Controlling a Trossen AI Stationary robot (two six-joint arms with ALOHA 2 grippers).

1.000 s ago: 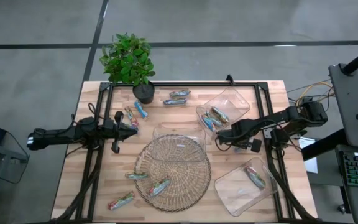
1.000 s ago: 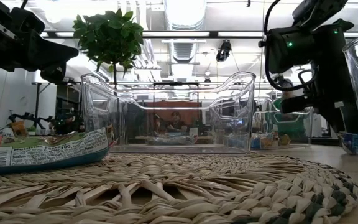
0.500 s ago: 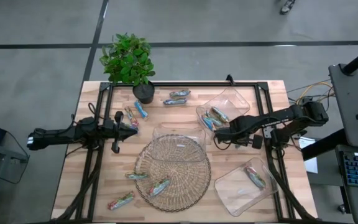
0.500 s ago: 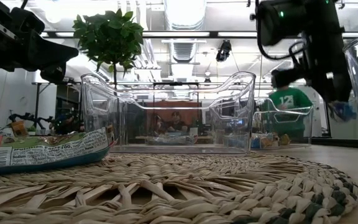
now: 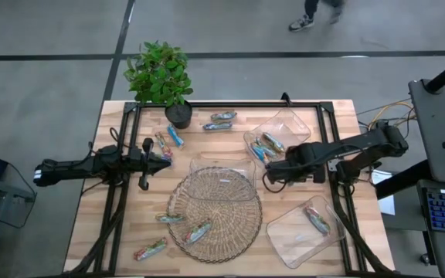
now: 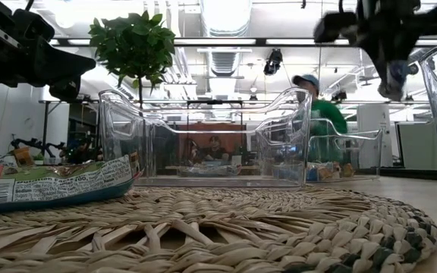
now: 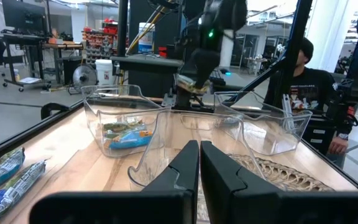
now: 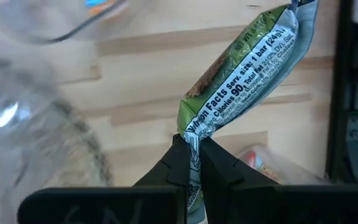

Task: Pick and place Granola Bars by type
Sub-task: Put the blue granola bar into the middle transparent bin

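My right gripper (image 5: pixel 271 171) hangs high over the table between the far right clear tray (image 5: pixel 300 122) and the middle clear tray (image 5: pixel 224 164), shut on a green granola bar (image 8: pixel 247 71). The left wrist view shows it too, with the bar (image 7: pixel 191 86) under its fingers. My left gripper (image 5: pixel 167 158) waits shut at the table's left, pointing level. Other granola bars lie loose on the table: two (image 5: pixel 219 121) at the far edge, two (image 5: pixel 170 140) by the plant pot, one (image 5: pixel 151 249) at the near left. Two more (image 5: pixel 198 230) rest on the round wicker mat (image 5: pixel 230 205). My right gripper pinches the green bar across its body between its two fingers, which come from above and point down. The bar hangs below the fingers, clear of the table and of the trays.
The far right tray holds several bars (image 5: pixel 267 144). A near right tray (image 5: pixel 284 232) holds one bar (image 5: pixel 316 219). A potted plant (image 5: pixel 161 73) stands at the far left corner. A black frame (image 5: pixel 230 103) runs round the table top. A person (image 6: pixel 321 114) stands in the room behind.
My right gripper has risen well above the table by the far right tray, rolling a little about its own axis, and stays shut. The green bar has gone up with it and now hangs clear.
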